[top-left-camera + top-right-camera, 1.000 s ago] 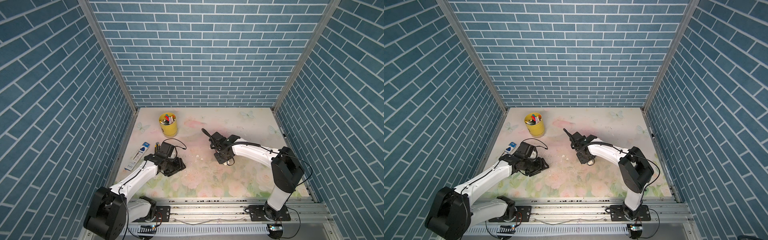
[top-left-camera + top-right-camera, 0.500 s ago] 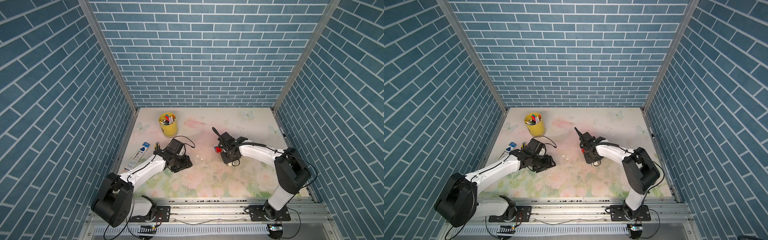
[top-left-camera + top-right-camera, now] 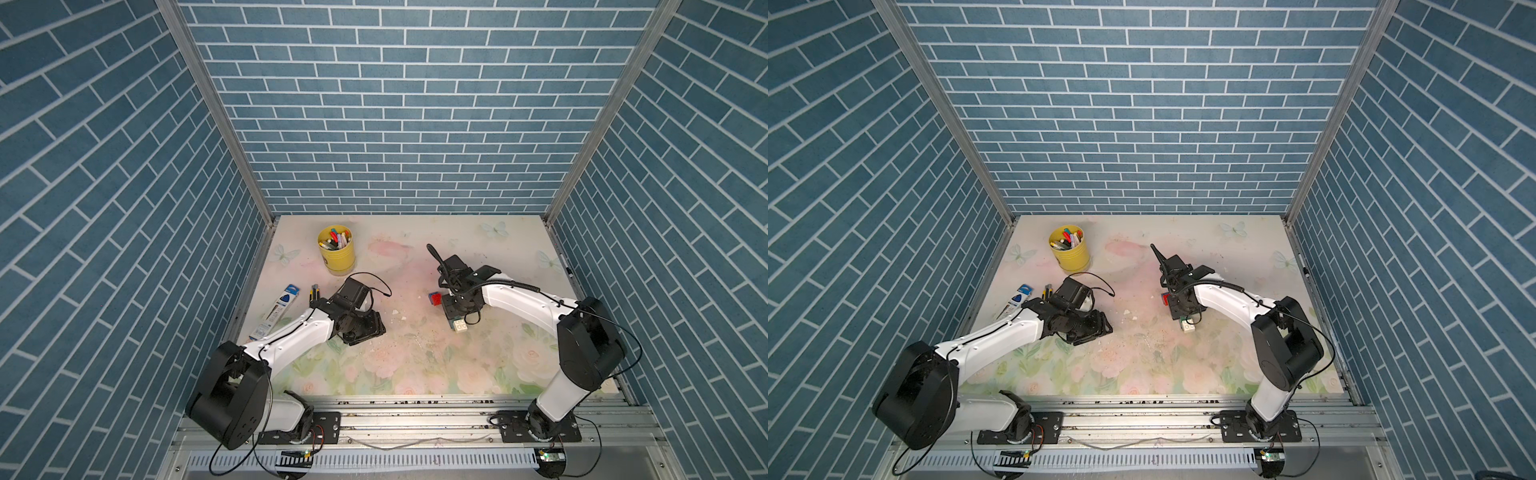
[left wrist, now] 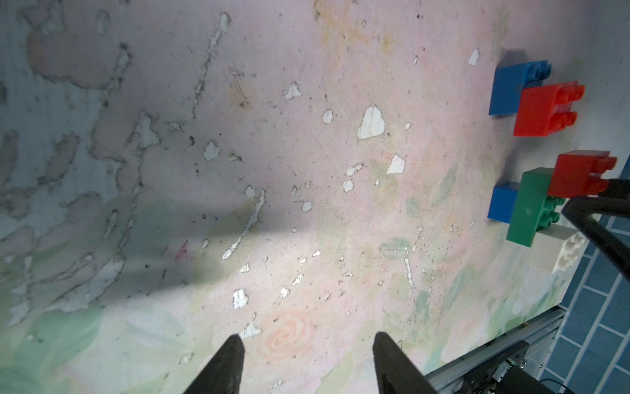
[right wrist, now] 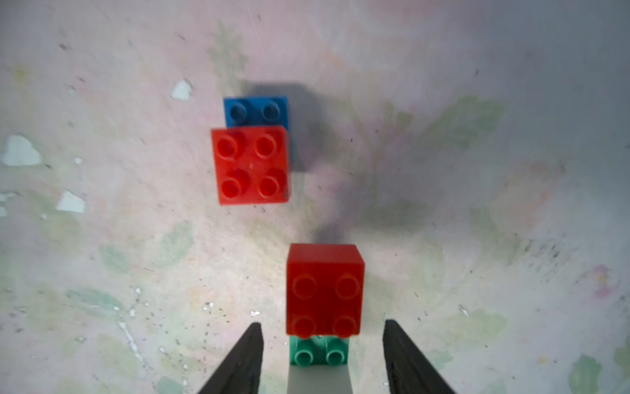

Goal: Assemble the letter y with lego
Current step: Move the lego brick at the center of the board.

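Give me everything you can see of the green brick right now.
The green brick is a long rectangle of glossy studded plastic, studs up. A red brick is stacked on one end, a white brick on the other, leaving middle studs bare. It sits on a blue brick that juts out beneath. The open right tool straddles the red end, clear of it.

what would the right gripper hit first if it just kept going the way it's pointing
Most likely the red brick on the green brick: it sits dead ahead between the right gripper's open jaws. The fingers themselves look set to pass either side of it, though depth is unclear.
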You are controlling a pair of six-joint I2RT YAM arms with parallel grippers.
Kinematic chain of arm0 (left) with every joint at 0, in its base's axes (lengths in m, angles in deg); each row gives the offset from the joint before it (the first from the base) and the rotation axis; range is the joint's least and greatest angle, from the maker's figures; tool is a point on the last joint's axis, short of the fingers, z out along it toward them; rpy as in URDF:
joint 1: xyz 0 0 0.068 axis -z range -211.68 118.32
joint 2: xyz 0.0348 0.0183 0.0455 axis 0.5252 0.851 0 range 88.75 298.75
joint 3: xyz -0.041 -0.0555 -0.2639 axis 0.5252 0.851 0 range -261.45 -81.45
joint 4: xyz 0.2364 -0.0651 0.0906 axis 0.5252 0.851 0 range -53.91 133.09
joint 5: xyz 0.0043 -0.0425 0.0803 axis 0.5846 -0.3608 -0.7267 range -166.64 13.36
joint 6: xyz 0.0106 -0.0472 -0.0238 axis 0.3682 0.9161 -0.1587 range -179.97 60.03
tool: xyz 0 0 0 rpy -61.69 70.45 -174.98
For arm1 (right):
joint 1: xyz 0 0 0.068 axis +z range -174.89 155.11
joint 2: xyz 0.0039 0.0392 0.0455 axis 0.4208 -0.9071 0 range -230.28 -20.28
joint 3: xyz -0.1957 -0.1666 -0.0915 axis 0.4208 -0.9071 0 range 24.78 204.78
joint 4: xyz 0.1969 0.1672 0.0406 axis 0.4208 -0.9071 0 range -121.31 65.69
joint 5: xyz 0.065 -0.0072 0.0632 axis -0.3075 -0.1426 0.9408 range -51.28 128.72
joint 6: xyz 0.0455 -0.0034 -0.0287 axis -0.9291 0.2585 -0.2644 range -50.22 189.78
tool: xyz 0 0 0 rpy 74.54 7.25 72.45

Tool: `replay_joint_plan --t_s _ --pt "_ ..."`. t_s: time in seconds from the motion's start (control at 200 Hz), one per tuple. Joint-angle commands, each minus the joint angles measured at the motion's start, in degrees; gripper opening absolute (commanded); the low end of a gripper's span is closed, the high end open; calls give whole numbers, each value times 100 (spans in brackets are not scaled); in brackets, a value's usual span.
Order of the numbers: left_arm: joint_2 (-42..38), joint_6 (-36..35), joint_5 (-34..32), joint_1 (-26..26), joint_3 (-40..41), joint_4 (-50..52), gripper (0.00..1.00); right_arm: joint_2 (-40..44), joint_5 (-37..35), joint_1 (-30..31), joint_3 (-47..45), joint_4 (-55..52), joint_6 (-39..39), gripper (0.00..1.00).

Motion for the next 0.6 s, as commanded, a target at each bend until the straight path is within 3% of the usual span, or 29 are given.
replay_joint_plan --t_s 0.0,0.42,0.595 --pt "60 -52 -98 55 -184 -15 63 -118 88 -30 419 -297 140 59" --pt "40 -46 -232 119 -143 62 63 -1690 778 -220 1713 -235 433 61" --pt "72 -38 -254 123 -97 44 63 -2035 956 -268 1835 -171 450 53"
